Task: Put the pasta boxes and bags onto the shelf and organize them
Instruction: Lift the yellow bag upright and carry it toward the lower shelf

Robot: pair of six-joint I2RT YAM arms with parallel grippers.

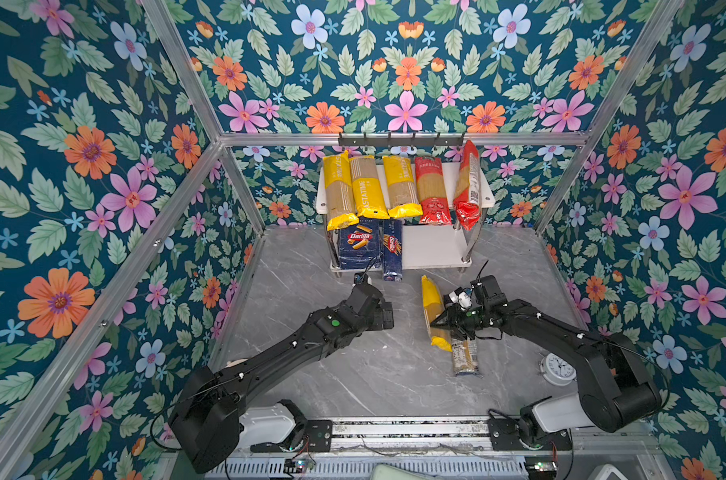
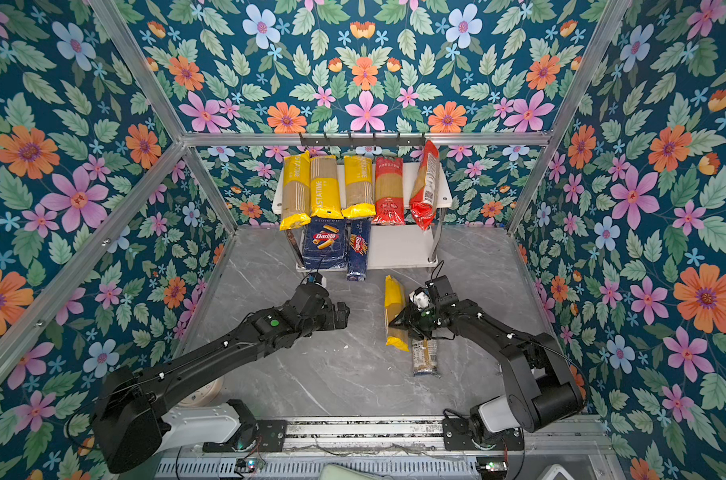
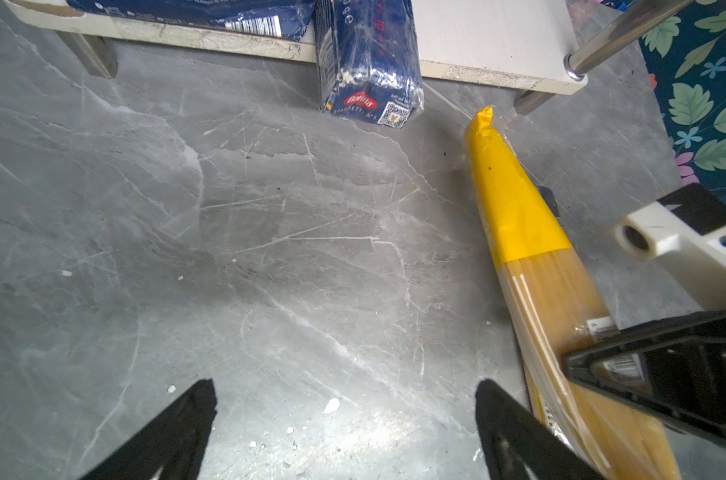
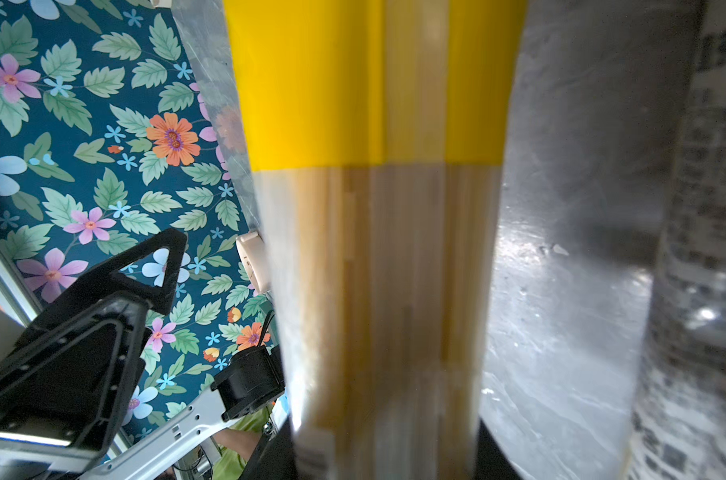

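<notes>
The shelf (image 1: pixel 448 249) stands at the back of the table. Its top board carries three yellow bags (image 1: pixel 367 187) and two red bags (image 1: pixel 431 191), the rightmost leaning up. On the lower board sit the blue Barilla pasta box (image 1: pixel 359 245) and a dark blue Barilla bag (image 1: pixel 392 251) (image 3: pixel 367 70) that juts over the front edge. My right gripper (image 1: pixel 438 324) (image 4: pixel 382 453) is shut on another yellow bag (image 1: pixel 429 299) (image 3: pixel 515 208), gripping its tan middle. A clear bag (image 1: pixel 464 357) lies on the table beside it. My left gripper (image 1: pixel 388 316) (image 3: pixel 346 399) hangs open over bare table, holding nothing.
A black hook rail (image 1: pixel 400 139) runs above the shelf. A white alarm clock (image 1: pixel 558 368) stands by the right arm's elbow. Floral walls close in three sides. The right half of the lower board (image 2: pixel 398 245) is bare.
</notes>
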